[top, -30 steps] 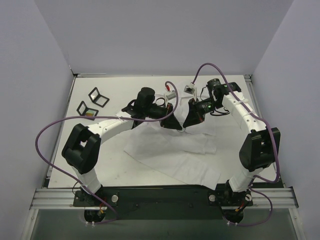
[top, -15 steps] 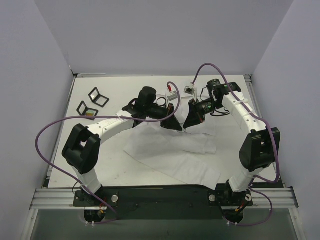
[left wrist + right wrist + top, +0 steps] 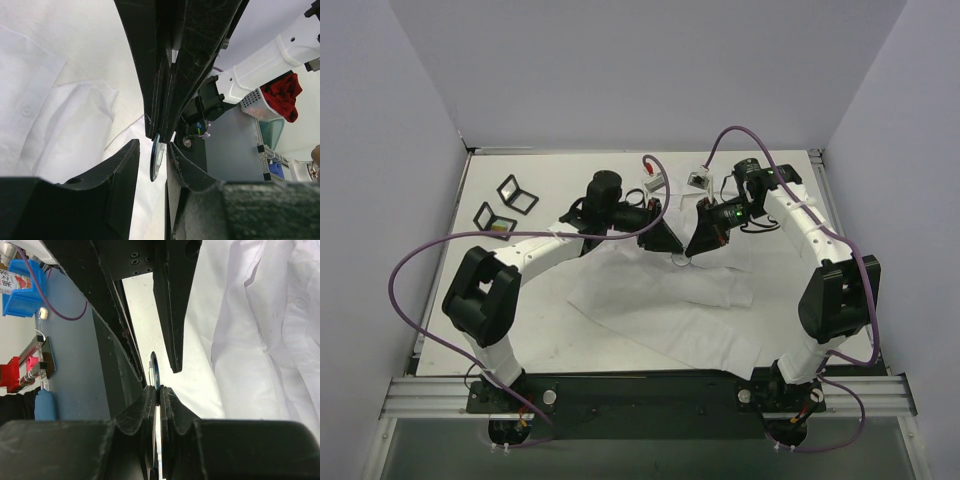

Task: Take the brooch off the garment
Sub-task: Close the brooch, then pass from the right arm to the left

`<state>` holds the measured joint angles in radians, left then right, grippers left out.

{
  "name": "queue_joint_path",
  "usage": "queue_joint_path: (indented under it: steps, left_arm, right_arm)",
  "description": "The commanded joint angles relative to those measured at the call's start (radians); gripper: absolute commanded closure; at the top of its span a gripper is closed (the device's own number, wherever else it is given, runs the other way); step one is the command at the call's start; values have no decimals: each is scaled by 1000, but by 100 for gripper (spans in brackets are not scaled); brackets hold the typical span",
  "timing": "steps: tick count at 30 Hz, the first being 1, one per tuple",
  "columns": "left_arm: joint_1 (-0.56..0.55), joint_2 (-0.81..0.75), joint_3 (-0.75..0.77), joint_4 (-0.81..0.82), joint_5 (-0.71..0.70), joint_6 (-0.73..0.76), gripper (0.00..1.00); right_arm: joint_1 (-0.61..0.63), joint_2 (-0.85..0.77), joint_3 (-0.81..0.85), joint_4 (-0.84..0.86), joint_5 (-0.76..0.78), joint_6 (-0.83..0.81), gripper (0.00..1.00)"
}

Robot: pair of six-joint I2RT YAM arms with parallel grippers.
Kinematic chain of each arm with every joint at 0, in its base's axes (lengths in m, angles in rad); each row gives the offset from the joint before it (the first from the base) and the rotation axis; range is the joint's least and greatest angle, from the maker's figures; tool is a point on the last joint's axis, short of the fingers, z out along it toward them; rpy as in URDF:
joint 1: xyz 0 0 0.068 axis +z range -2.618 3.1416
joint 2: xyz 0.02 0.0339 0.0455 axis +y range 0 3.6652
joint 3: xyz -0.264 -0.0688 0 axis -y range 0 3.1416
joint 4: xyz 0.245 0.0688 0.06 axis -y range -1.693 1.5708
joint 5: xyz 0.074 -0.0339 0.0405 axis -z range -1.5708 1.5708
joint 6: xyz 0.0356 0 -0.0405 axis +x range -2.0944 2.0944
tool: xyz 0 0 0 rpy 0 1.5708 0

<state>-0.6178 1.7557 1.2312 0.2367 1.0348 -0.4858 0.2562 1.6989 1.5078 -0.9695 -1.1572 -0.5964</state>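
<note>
The garment (image 3: 660, 310), a large white shirt, lies spread on the table between the arms. It also shows in the left wrist view (image 3: 60, 110) and the right wrist view (image 3: 260, 340). The brooch (image 3: 155, 371) is a thin dark round disc seen edge on. My right gripper (image 3: 159, 389) is shut on its lower rim, above the shirt (image 3: 692, 252). My left gripper (image 3: 154, 146) is open, its two fingers on either side of the brooch (image 3: 156, 159) without pinching it; in the top view it (image 3: 665, 245) faces the right gripper. I cannot tell whether the brooch still hangs in the fabric.
Two small black square frames (image 3: 517, 193) (image 3: 495, 218) lie at the back left of the white table. Purple cables loop over both arms. Grey walls close in the left, back and right sides.
My left gripper has drawn slightly back and left from the meeting point, and the left wrist has shifted away. The right gripper has stayed with the brooch.
</note>
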Motion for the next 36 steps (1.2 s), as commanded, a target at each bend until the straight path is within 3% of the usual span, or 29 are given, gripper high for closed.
queue_joint_path:
  steps: [1,8,18,27,32,36]
  left_arm:
    - [13,-38,-2,104,28,-45,63]
    - [9,-32,1,98,39,-37,77]
    - [-2,-32,14,44,51,12,73]
    - [-11,-30,25,-2,36,49,75]
    - [-11,-28,22,18,34,33,82]
    - [-16,-25,24,26,34,27,96]
  right_arm:
    - [8,-24,22,-35,-49,-11,100]
    - [9,-27,25,-34,-45,-9,100]
    - [0,-27,28,-32,-44,-8,100]
    - [-2,-28,26,-34,-49,-9,100]
    - [0,-27,25,-35,-50,-9,100]
    - [-3,-25,26,-32,-49,-11,100]
